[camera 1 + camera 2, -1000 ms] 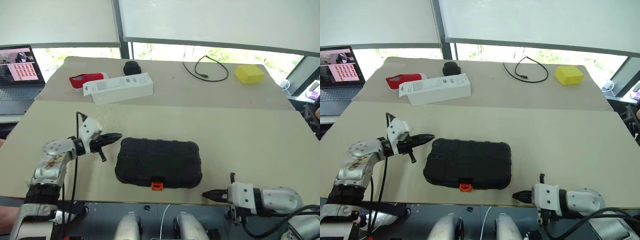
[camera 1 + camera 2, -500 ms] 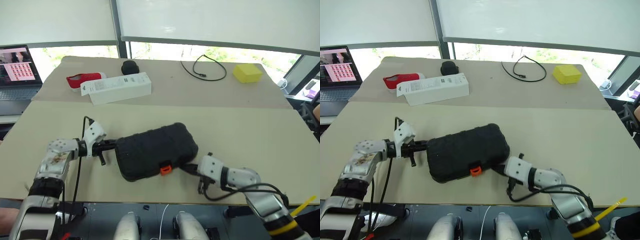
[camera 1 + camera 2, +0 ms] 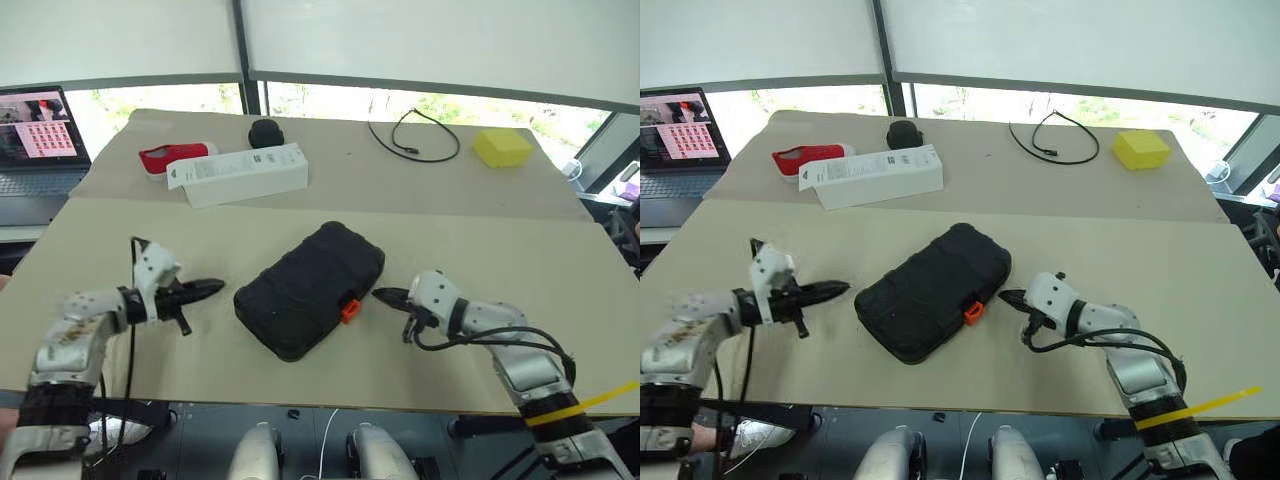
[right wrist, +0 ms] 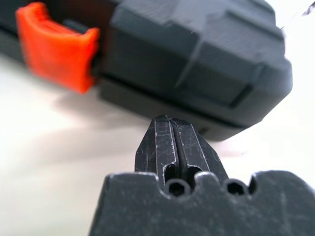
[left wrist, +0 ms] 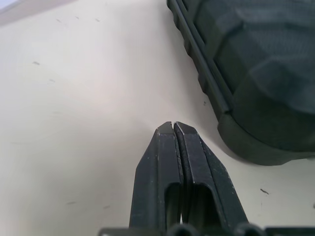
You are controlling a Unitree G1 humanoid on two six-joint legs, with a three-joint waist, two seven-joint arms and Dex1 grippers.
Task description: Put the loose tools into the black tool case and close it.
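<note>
The black tool case (image 3: 310, 289), lid down, had been slewed diagonal on the counter (image 3: 500, 260) by both empty, fully closed end effectors (image 3: 213, 288) (image 3: 380, 295).

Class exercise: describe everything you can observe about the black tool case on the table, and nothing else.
The black plastic tool case is a rounded rectangle with a ribbed, textured shell and a small orange latch on one long edge. It is shut and lies flat on the beige table, turned diagonally, latch side toward the right tool. That tool's shut tips sit just beside it; contact cannot be confirmed. The left tool is clear of it.

Closed black tool case (image 3: 308, 289), askew on table
</note>
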